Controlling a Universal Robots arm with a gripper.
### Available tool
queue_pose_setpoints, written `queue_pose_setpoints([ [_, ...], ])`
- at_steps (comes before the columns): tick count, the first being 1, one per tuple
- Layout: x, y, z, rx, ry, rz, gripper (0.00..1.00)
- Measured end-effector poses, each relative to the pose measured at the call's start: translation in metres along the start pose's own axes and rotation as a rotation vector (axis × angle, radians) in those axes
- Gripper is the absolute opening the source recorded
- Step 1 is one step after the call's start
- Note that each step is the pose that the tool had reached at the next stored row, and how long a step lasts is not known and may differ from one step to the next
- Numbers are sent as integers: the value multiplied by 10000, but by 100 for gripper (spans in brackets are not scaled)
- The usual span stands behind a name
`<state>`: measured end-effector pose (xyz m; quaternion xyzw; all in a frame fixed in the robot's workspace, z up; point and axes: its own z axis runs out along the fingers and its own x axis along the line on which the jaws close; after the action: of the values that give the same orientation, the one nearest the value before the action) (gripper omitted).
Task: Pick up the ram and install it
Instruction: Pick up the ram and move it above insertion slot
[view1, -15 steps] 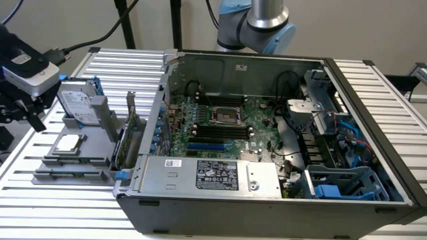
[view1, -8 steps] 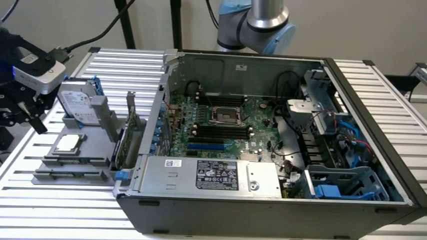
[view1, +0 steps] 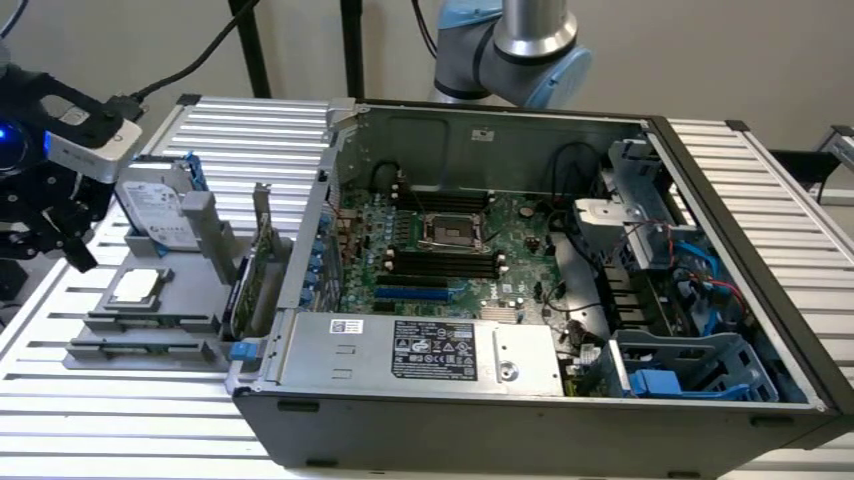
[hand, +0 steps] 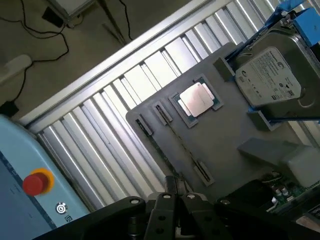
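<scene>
**Ram pickup: approach stage, nothing installed yet**

Status: the gripper (view1: 47, 245) hangs over the exterior view's left end of the table (view1: 134, 420), above the grey holder (view1: 180, 300) and well apart from the open computer case (view1: 534, 425).

In the wrist view the gripper (hand: 172, 187) looks down on the holder (hand: 225, 130). We take the thin dark line between the two end clips to be the ram (hand: 182, 145), standing on edge in its holder slot. It is too slim for us to be sure. The processor (hand: 197, 99) lies just beside it, and the hard drive (hand: 272, 75) stands further along.

Tool state: the gripper is shut. We see no part in its hold and no contact with the ram.

Inside the case, the black memory slots (view1: 434, 263) on the board look bare as far as we can make out.

Progress, our judgement: early. The ram is not yet lifted. Grasping it, carrying it to the case and seating it in a slot all remain to be done.
</scene>
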<state>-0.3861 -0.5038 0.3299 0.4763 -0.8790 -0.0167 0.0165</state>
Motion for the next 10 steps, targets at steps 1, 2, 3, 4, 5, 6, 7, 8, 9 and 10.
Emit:
queue_pose_setpoints([
  [1, 0, 0, 5, 2, 8, -180, 11],
  [2, 0, -1, 10, 5, 17, -359, 11],
  [3, 0, -1, 15, 7, 25, -539, 11],
  [4, 0, -1, 20, 10, 35, -734, 11],
  [5, 0, -1, 25, 12, 42, -915, 11],
  [6, 0, -1, 30, 15, 49, -1093, 11],
  [7, 0, -2, 35, 17, 58, -1274, 11],
  [8, 0, -2, 39, 19, 67, -1454, 11],
  [9, -1, -2, 44, 21, 74, -1627, 11],
  [10, -1, -2, 49, 24, 82, -1824, 11],
])
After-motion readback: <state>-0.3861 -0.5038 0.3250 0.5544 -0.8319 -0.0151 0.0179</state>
